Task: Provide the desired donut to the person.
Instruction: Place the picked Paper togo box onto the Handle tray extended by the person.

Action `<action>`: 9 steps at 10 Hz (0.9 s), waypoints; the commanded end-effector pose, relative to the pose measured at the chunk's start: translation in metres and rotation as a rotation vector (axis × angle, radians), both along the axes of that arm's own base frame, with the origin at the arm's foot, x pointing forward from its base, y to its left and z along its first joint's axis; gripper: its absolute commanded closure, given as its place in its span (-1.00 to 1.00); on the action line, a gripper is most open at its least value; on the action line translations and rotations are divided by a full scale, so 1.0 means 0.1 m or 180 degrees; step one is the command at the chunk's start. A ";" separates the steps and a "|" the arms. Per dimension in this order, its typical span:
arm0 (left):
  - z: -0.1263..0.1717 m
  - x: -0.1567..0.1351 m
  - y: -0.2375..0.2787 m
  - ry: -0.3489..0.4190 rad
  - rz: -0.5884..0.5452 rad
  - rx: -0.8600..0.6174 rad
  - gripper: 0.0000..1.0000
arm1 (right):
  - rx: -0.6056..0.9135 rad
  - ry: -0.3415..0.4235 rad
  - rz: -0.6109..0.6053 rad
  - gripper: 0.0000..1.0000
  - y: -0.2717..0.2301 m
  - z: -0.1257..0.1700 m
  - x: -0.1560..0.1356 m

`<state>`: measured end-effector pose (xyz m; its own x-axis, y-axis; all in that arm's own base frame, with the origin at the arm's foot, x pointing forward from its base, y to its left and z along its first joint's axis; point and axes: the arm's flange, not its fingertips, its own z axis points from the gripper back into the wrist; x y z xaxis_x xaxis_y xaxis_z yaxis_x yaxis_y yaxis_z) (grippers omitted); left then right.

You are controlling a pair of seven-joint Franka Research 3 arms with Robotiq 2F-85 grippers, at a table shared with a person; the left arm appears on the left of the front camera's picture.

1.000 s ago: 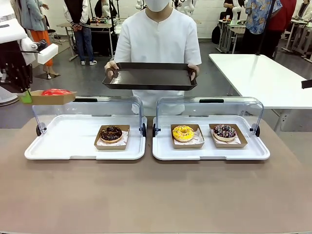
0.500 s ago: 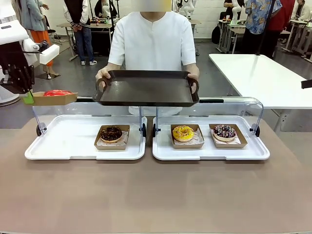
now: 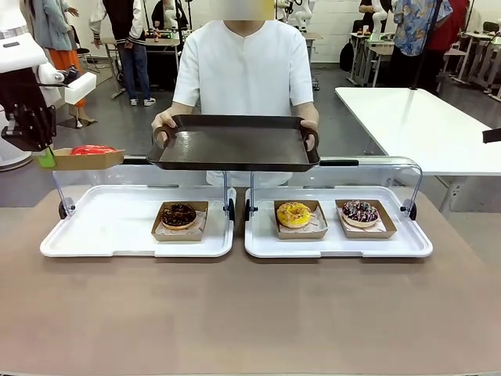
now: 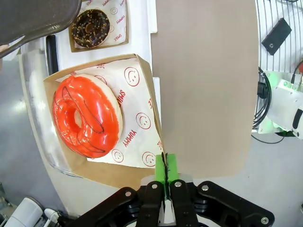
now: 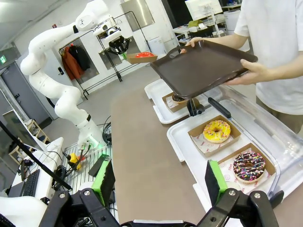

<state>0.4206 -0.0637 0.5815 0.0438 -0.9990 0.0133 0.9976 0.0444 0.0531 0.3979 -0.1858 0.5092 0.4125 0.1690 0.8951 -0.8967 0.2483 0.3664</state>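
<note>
Arm: Closer now: the person (image 3: 246, 70) stepped in, and the brown serving tray (image 3: 235, 145) came forward and lower, held over the raised clear lids (image 3: 94, 176). I barely shifted.

QA: Fingers?

Arm: My left fingers (image 4: 166, 172) are pinched fully shut on a corner of the cardboard boat (image 4: 109, 172) carrying the red-glazed donut (image 4: 87, 116). It's in the air off the bench's (image 3: 250, 313) far left corner, well left of the tray. My right fingers (image 5: 158, 181) are spread wide, nothing in them.

QA: Step?

Arm: Carry phase, handover not done. Next, I reckon: swing right, keep the boat level, set it on the tray, release.

QA: Obstacles?

Arm: Lids and tray rim lie along the path. Below, the chocolate donut (image 3: 178, 215), yellow donut (image 3: 294, 213) and sprinkled donut (image 3: 361, 211) sit in white display trays (image 3: 102, 235). A corner grip is thin, so the boat could tip.
</note>
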 end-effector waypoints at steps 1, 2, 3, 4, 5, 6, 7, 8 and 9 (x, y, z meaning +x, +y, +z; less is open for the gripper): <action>0.02 -0.02 0.00 -0.0012 -0.0013 0.0027 1.00 | 0.0007 -0.0004 0.0001 -1.00 0.00 0.00 0.00; 0.00 0.00 0.00 0.0000 0.0000 0.0000 0.98 | 0.0007 -0.0004 0.0001 -1.00 0.00 0.00 0.00; 0.26 0.26 -0.07 -0.0079 -0.0045 0.0017 0.98 | 0.0007 -0.0004 0.0001 -1.00 0.00 0.00 0.00; 0.41 0.09 -0.21 -0.0270 0.0067 0.0018 0.98 | 0.0007 -0.0004 0.0001 -1.00 0.00 0.00 0.00; 0.55 0.03 -0.37 -0.0458 0.0102 0.0086 0.98 | 0.0007 -0.0004 0.0001 -1.00 0.00 0.00 0.00; 0.71 0.12 -0.55 -0.0569 0.0009 0.0181 0.98 | 0.0007 -0.0004 0.0001 -1.00 0.00 0.00 0.00; 0.81 0.05 -0.78 -0.0742 -0.0031 0.0293 0.98 | 0.0007 -0.0004 0.0001 -1.00 0.00 0.00 0.00; 0.84 0.03 -0.99 -0.0841 -0.0125 0.0372 0.98 | 0.0007 -0.0004 0.0001 -1.00 0.00 0.00 0.00; 0.84 -0.02 -1.17 -0.0893 -0.0206 0.0367 0.98 | 0.0007 -0.0004 0.0001 -1.00 0.00 0.00 0.00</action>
